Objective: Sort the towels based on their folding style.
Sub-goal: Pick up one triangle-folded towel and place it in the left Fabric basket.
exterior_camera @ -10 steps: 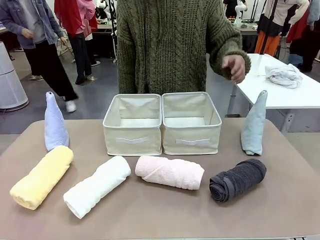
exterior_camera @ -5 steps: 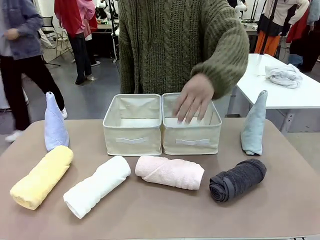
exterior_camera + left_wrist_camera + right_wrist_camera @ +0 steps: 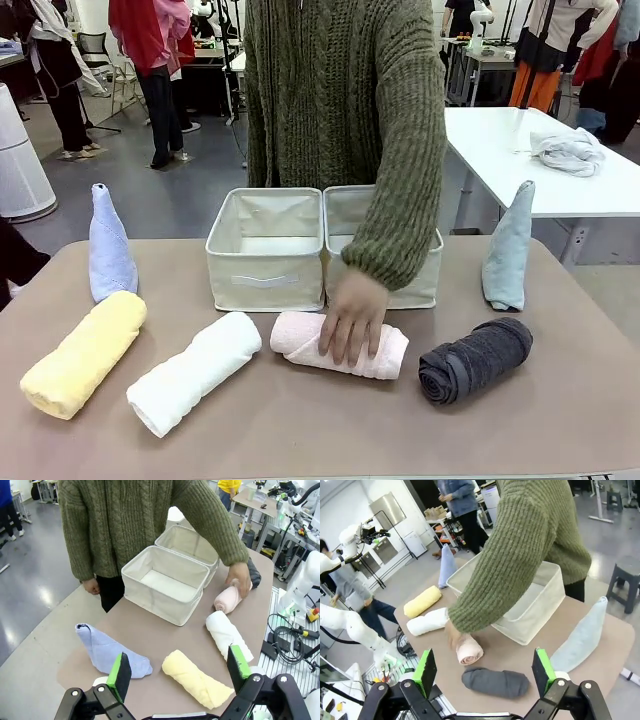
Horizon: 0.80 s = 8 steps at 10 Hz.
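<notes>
Think of the brown table [image 3: 300, 440] as a clock seen from the robot's side, with 12 at the far edge where the person [image 3: 330, 90] stands.

Two beige bins sit at 12 o'clock, side by side and touching: the left bin [image 3: 265, 268] and the right bin [image 3: 348, 212].

The towels sit around them:
- The lavender-blue cone [image 3: 108, 250] stands up tall at 10 o'clock.
- The yellow roll [image 3: 85, 352] lies just in front of it at 8 o'clock.
- The white roll [image 3: 193, 372] lies at 7 o'clock, near the yellow one but not touching it.
- The pink roll [image 3: 392, 356] lies at 6 o'clock, just in front of the bins.
- The dark grey roll [image 3: 475, 360] lies at 4 o'clock, close to the pink one.
- The pale grey-blue cone [image 3: 508, 250] stands up at 2 o'clock, just behind the dark grey roll.

The person's hand [image 3: 350, 322] rests flat on top of the pink roll, with the fingers pointing to 6 o'clock. The green sleeve [image 3: 400, 200] reaches over the right bin.

The left gripper [image 3: 179, 667] hangs above the 9 o'clock side of the table. Its two green pads are wide apart and it holds nothing. The right gripper [image 3: 484, 667] hangs above the 4 o'clock side, off to the side of the dark grey roll. Its pads are wide apart too, and it holds nothing.

A crumpled cloth bundle [image 3: 567, 150] lies on a white table [image 3: 500, 160] far off past 2 o'clock
</notes>
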{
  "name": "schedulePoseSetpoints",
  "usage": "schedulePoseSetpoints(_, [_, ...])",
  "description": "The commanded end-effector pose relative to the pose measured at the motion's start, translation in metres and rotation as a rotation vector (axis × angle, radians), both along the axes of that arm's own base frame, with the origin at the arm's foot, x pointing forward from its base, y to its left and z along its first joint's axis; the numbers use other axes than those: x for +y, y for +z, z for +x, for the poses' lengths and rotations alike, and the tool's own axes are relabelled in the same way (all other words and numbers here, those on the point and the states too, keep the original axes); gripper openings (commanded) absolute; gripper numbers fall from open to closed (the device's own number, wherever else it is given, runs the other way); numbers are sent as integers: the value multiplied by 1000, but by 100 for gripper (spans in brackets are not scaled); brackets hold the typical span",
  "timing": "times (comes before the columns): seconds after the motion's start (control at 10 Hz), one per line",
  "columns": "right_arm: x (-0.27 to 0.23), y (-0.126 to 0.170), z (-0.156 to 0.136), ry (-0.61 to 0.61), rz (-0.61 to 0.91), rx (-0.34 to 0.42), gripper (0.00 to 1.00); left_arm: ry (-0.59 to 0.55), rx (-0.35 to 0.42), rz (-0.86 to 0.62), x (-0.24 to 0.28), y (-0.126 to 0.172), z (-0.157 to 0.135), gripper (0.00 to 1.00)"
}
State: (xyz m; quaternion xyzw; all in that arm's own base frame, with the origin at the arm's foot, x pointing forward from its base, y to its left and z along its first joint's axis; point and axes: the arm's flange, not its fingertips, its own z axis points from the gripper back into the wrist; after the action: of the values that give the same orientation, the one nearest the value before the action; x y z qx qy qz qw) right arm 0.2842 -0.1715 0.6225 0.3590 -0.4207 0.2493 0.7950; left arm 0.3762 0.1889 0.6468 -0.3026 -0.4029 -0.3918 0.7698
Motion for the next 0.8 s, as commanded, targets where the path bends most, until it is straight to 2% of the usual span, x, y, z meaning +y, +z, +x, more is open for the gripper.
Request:
schedulePoseSetpoints(0.0, [-1, 0, 3, 10, 13, -24, 100, 0, 0, 0, 0, 0, 0, 100])
schedulePoseSetpoints(0.1, [-1, 0, 3, 10, 13, -24, 100, 126, 97, 95, -19, 1, 38, 100])
schedulePoseSetpoints(0.2, [-1, 0, 3, 10, 13, -24, 100, 204, 239, 202, -41, -5, 71, 100])
schedulePoseSetpoints(0.3, [-1, 0, 3, 10, 13, -24, 100, 278, 324, 400, -62, -20, 96, 100])
schedulePoseSetpoints(0.4, [-1, 0, 3, 10, 13, -24, 100, 337, 409, 510, -83, -36, 126, 100])
schedulePoseSetpoints(0.7, [-1, 0, 3, 10, 13, -24, 100, 513, 510, 639, -125, -88, 173, 100])
